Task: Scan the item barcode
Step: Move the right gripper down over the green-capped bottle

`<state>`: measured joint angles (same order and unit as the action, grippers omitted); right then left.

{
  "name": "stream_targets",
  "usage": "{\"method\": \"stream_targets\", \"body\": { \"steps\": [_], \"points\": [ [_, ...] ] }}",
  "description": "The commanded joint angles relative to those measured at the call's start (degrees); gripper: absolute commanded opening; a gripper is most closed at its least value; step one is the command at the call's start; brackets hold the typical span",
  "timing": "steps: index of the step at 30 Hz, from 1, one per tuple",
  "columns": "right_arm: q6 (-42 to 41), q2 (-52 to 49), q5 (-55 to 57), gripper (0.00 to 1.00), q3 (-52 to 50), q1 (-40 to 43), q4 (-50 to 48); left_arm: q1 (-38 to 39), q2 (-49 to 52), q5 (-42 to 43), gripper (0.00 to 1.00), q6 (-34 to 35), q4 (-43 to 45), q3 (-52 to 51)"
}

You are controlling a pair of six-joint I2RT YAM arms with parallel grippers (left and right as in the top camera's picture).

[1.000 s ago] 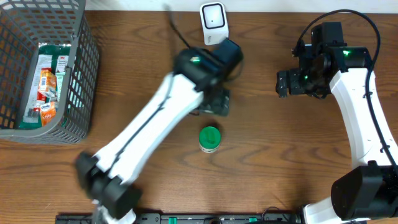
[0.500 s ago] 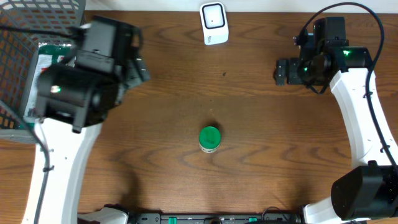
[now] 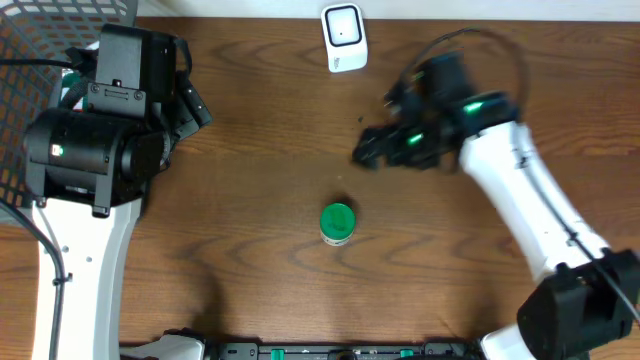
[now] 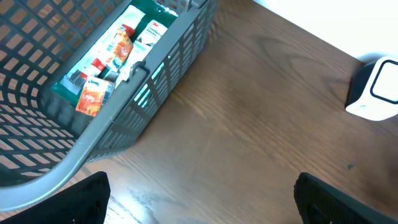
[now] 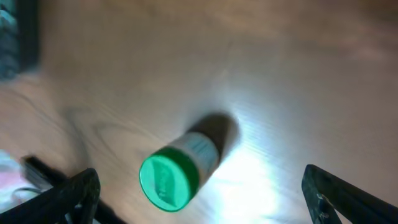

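R gripper (image 5: 202,199) wide open, empty; green-cap bottle (image 5: 177,171) ahead, between its fingers. L gripper (image 4: 199,205) wide, empty; its cam shows basket (image 4: 118,118) packets (image 4: 99,81) ahead-left of fingers, scanner (image 4: 376,90) ahead-right

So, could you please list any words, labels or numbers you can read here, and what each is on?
No text is legible.
Packets in the basket: printing too small to read.
Green-lidded bottle: label blurred.
Scanner: only a square outline, no words.
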<state>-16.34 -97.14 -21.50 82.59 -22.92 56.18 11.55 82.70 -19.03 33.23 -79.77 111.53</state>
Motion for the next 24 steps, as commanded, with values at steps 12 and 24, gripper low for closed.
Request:
{"method": "stream_targets", "body": {
  "steps": [12, 24],
  "points": [
    [-42.82, -0.39, 28.06, 0.99, -7.34, -21.92, -5.05, -0.28, -0.35, -0.98, 0.95, 0.5, -0.33, 0.79],
    [-49.03, -0.48, 39.3, 0.99, -19.58, -27.8, -19.69, -0.28, -0.35, -0.98, 0.95, 0.5, -0.33, 0.79]
  ]
}}
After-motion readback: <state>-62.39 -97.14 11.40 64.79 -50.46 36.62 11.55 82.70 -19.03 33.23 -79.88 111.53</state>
